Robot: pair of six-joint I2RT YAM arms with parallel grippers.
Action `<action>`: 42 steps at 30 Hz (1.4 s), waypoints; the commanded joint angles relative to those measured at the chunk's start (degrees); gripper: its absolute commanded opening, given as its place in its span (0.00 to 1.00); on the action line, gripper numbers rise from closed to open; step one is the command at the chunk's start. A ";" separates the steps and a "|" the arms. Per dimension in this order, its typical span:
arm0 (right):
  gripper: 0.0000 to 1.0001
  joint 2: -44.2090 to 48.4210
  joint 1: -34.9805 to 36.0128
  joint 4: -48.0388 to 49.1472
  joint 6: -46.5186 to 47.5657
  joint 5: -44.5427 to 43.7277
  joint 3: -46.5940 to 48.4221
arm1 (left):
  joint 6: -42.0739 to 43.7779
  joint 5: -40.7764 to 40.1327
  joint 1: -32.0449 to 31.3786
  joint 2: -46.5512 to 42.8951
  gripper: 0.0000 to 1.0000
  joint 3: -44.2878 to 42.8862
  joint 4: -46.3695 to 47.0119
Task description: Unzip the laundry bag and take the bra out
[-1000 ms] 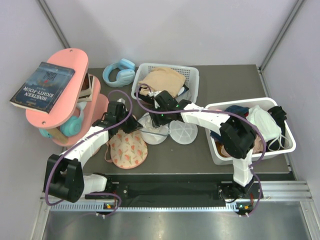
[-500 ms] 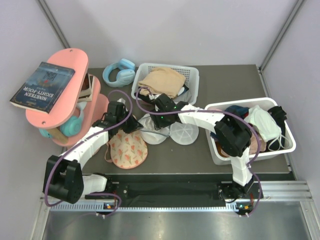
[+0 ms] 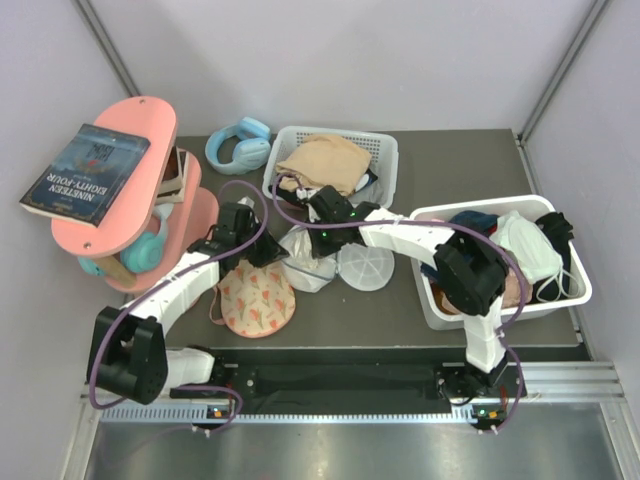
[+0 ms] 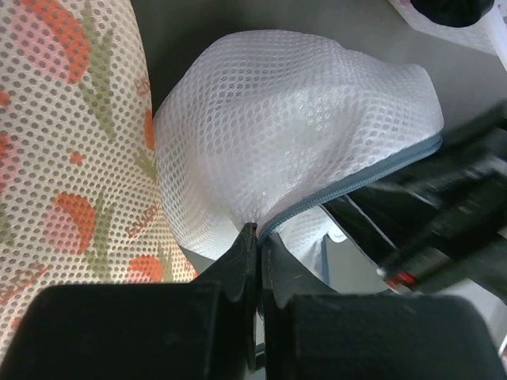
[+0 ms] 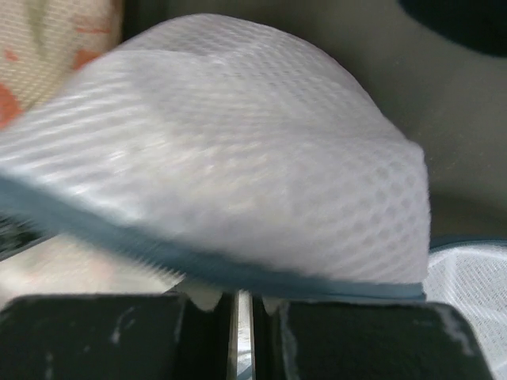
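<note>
Top view: the laundry bag (image 3: 303, 262) sits mid-frame between the left gripper (image 3: 266, 252) and the right gripper (image 3: 322, 244), a flowery pouch to its lower left; left wrist: fingers pinched tight on the bag's grey zip rim (image 4: 356, 186); right wrist: fingers shut inside the bag's opening, at the bra.

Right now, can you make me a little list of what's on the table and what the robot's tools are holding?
left tool: shut, pinching the laundry bag at its zip rim
right tool: shut inside the open bag, at the bra
pouch: flowery, lying on the table left of the bag, touching it
basket: at the back, tan cloth inside
headphones: blue, back left
book: on top of the pink shelf
</note>
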State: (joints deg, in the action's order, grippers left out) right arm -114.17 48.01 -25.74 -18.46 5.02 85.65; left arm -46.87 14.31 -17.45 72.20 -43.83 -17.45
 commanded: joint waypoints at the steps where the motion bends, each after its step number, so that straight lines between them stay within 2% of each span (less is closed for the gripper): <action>1: 0.00 9.56 0.68 3.85 -0.52 2.63 0.49 | -0.68 0.46 -0.74 1.18 0.00 -2.66 3.39; 10: 0.00 19.06 0.68 4.73 -2.55 4.74 -0.30 | -0.15 -0.42 -1.00 0.74 0.00 -2.22 2.69; 22: 0.00 27.59 -0.02 3.32 -5.01 2.20 -0.30 | -0.41 -1.21 -1.00 -1.36 0.00 -0.37 2.16; 26: 0.00 28.56 -0.55 2.97 -4.13 -1.15 -0.74 | 0.11 -1.21 -0.92 -2.33 0.00 -0.29 2.07; 42: 0.00 28.48 -6.35 2.27 -4.40 -1.59 1.80 | 2.05 -0.07 -1.79 -2.77 0.00 0.85 2.60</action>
State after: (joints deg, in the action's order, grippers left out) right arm -87.79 42.89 -24.93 -22.68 4.12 84.75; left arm -46.22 13.91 -18.59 70.74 -43.64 -16.75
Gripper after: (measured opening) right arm 0.019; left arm 0.023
